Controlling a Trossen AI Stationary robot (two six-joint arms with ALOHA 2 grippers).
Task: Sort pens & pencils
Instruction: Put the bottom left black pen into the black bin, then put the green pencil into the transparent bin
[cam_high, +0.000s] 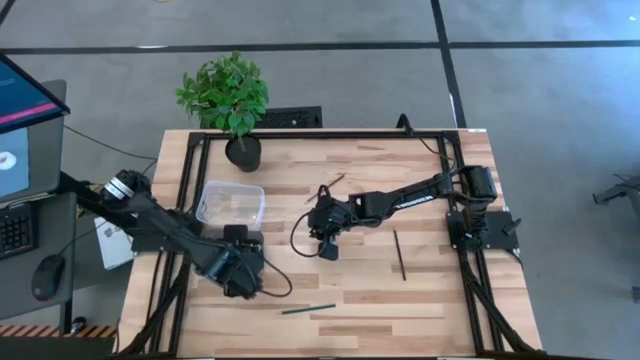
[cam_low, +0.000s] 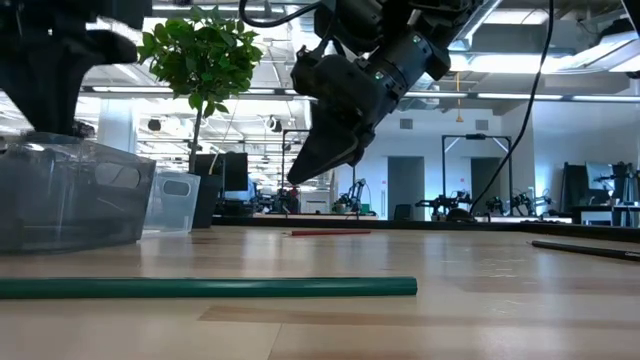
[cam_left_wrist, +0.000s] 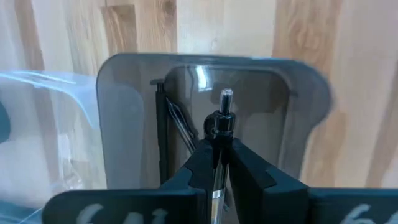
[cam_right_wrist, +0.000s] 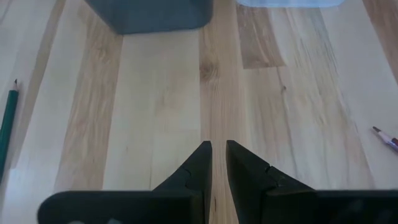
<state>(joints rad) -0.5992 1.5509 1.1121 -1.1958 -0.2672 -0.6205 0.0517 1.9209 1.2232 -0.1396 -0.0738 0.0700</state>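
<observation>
— Pen on the left side: where is it?

— The left gripper (cam_left_wrist: 219, 146) is clamped on it. The pen (cam_left_wrist: 224, 102) is black with a silver tip. It stands up between the closed fingers (cam_left_wrist: 249, 171), tip over the grey bin (cam_left_wrist: 124, 124).

— Anything in that bin?

— At least two dark sticks (cam_left_wrist: 177, 124) lie against its inner wall. I cannot tell more about them.

— Where is that arm on the table?

— Seen from above, it is at the near left, just in front of the clear bin (cam_high: 230, 203), which sits by the plant (cam_high: 226, 95). The gripper hides the grey bin from that camera.

— And the right gripper (cam_right_wrist: 218, 149)?

— It hangs over bare wood near the middle of the table (cam_high: 440, 300), clear of the surface. Its fingers are almost together, with only a narrow slit between them and nothing in it.

— What lies loose?

— A green pencil (cam_high: 308, 309) lies near the front edge, between the two arms. A black pen (cam_high: 400, 255) lies to the right of the right gripper, apart from it. A reddish pencil (cam_high: 325, 187) lies just behind that gripper, toward the far edge.

— Does either gripper touch those three?

— No, all three lie flat on the wood, well apart from each other.
</observation>
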